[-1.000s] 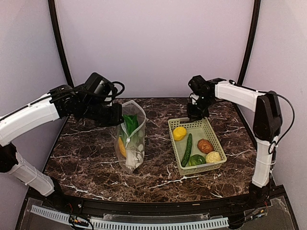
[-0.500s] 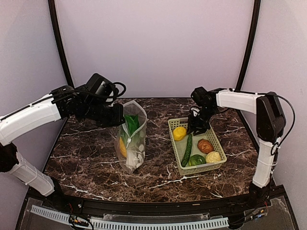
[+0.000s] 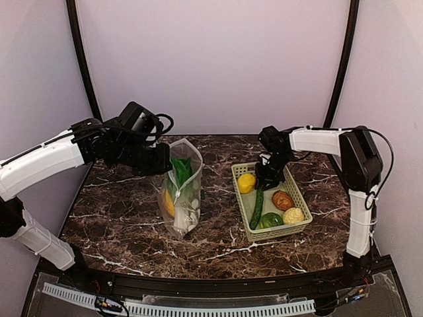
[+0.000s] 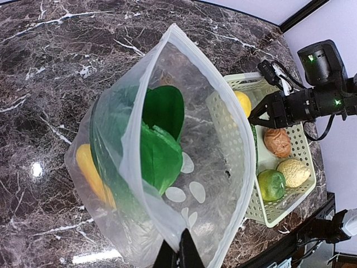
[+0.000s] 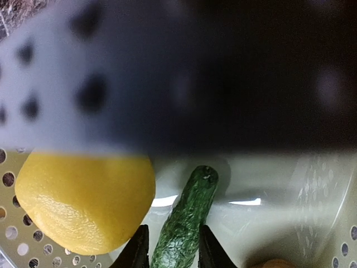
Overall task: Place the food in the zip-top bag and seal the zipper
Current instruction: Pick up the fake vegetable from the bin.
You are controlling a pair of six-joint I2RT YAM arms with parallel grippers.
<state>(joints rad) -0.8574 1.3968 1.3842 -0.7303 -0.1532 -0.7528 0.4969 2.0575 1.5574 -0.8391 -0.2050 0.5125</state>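
The zip-top bag (image 3: 180, 191) stands upright at centre-left, mouth open, holding green leafy food (image 4: 162, 151) and a yellow piece (image 4: 92, 176). My left gripper (image 4: 178, 254) is shut on the bag's rim by the zipper (image 4: 127, 125). In the green basket (image 3: 291, 231) lie a yellow lemon (image 3: 246, 183), a dark green cucumber (image 3: 257, 208), a brown piece (image 3: 283, 200), a pale bumpy piece (image 3: 293, 215) and a green round fruit (image 3: 271, 220). My right gripper (image 5: 172, 248) is down in the basket, open, its fingers astride the cucumber (image 5: 184, 218) beside the lemon (image 5: 83, 201).
The basket wall (image 5: 67, 95) fills the top of the right wrist view, blurred and close. The marble table (image 3: 119, 218) ends at a black frame along the near edge. My left arm (image 3: 39, 162) reaches in from the left.
My right gripper has come down from the basket's far rim into the basket, opened, and now straddles the cucumber. The left gripper and bag have stayed put.
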